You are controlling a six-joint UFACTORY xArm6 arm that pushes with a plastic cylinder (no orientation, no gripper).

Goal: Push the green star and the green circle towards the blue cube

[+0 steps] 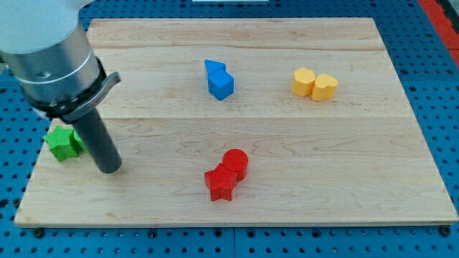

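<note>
A pale wooden board (301, 172) lies on a blue pegboard table (437, 86). My tip (109, 169) carries nothing and rests near the board's left edge, just right of the green star (62, 142); the green circle is partly hidden behind the rod. The blue cube (221, 84) sits well apart at upper centre, touching a blue triangle (212, 68). A red cylinder (235, 163) and red star (219, 183) stand at lower centre. Two yellow blocks (314, 83) sit upper right.

A robotics lab bench: a pale wooden plank table (287, 150) lies on a blue perforated metal mounting board (430, 72), and a grey metal robot arm with a dark rod (97, 140) stands over small coloured plastic blocks.
</note>
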